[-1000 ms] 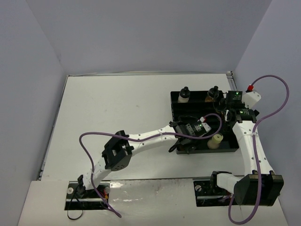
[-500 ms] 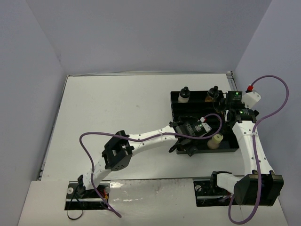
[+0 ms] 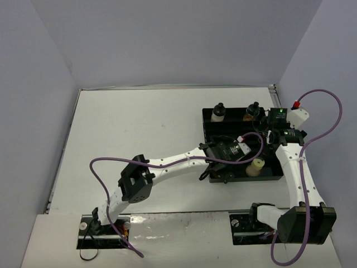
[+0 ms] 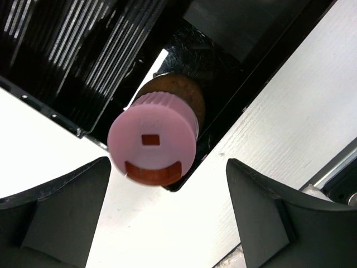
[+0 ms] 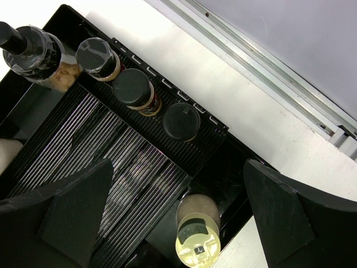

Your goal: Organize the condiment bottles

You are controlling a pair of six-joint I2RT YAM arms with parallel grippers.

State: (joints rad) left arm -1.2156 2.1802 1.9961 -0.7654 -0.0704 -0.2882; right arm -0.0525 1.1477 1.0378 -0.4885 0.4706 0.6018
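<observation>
The left gripper [image 4: 167, 166] stands wide. The pink-capped jar [image 4: 152, 145] sits upright between its fingers, touching neither, in a corner of the black tray [image 4: 56, 50]. The right gripper [image 5: 177, 166] is spread wide too. The yellow-capped jar [image 5: 196, 240] stands between its fingers, seemingly below them, with black-capped jars [image 5: 132, 86] lined up beyond.

A white table [image 3: 134, 128] sits boxed in by plain grey-lavender walls [image 3: 167, 39] under soft, even light.
</observation>
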